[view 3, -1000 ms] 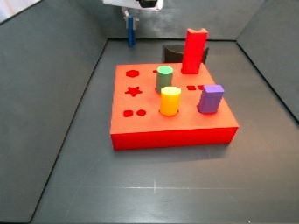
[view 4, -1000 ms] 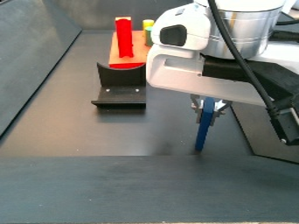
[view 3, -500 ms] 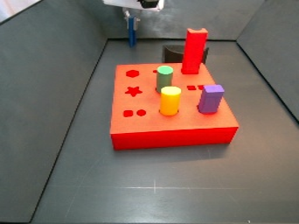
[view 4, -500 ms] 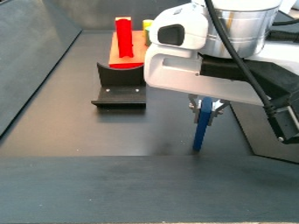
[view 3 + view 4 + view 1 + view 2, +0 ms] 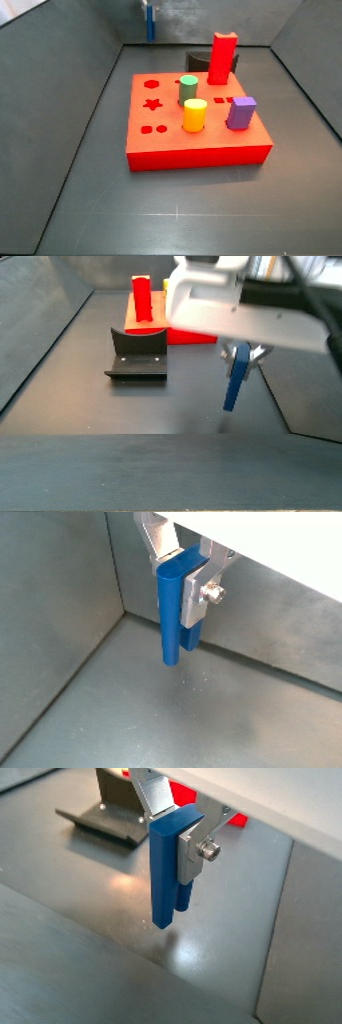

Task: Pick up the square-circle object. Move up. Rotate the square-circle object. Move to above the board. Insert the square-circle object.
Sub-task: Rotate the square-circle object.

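The end effector (image 5: 178,574) is gripping the square-circle object (image 5: 177,612) near its upper end, the silver fingers (image 5: 201,594) pressing on its flat sides, and both wrist views are showing the blue piece hanging upright with its lower end clear of the floor. In a side view the end effector (image 5: 238,352) is hanging over the dark floor to the right of the fixture (image 5: 136,355), with the square-circle object (image 5: 235,381) pointing down and a gap showing beneath its tip. Judging by that gap, the pick is done and the lifting step is under way; holding the piece high on its body is leaving the lower end free, which should suit the later insertion.

In a side view the board (image 5: 194,135) is lying well apart from the piece, nearer the camera, with the blue piece (image 5: 148,18) only just showing at the far edge. Pegs are standing in some of the board's holes, and the tall red block (image 5: 223,58) is rising from its far corner.

The floor is a dull dark grey, faintly reflective, and grey walls are closing it in on several sides like a shallow bin.
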Robot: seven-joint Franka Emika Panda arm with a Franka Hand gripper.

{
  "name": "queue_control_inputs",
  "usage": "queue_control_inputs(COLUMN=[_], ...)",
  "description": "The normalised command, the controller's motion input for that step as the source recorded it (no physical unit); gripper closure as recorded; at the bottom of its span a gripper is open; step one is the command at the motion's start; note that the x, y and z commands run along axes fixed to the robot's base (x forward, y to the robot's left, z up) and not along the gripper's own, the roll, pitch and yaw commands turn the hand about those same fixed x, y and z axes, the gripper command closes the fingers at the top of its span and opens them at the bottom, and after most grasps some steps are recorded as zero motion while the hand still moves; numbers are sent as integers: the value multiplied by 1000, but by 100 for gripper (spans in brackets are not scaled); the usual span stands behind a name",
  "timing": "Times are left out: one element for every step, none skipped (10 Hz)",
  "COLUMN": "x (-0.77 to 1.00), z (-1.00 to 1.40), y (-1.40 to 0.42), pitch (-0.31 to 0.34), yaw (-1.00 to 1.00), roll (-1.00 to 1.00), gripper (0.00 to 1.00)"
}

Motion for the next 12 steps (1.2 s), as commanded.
queue_control_inputs(x=[53, 59, 37, 29, 29, 27, 18, 10, -3, -9, -15, -14], z=[771, 717, 732, 745, 753, 759, 769, 770, 772, 706, 476, 296], y=[-1000, -1000, -1000, -1000, -1000, -1000, -1000, -1000, -1000, -924, -639, -421], pitch=[0, -8, -1, 25, 60, 75, 81, 70, 58, 53, 47, 49], yaw=[0, 24, 34, 31, 29, 31, 32, 30, 26, 24, 26, 25], roll=[0, 5, 41, 83, 105, 114, 117, 107, 102, 104, 102, 95], gripper=[100, 100, 100, 100, 100, 100, 100, 100, 100, 100, 100, 100])
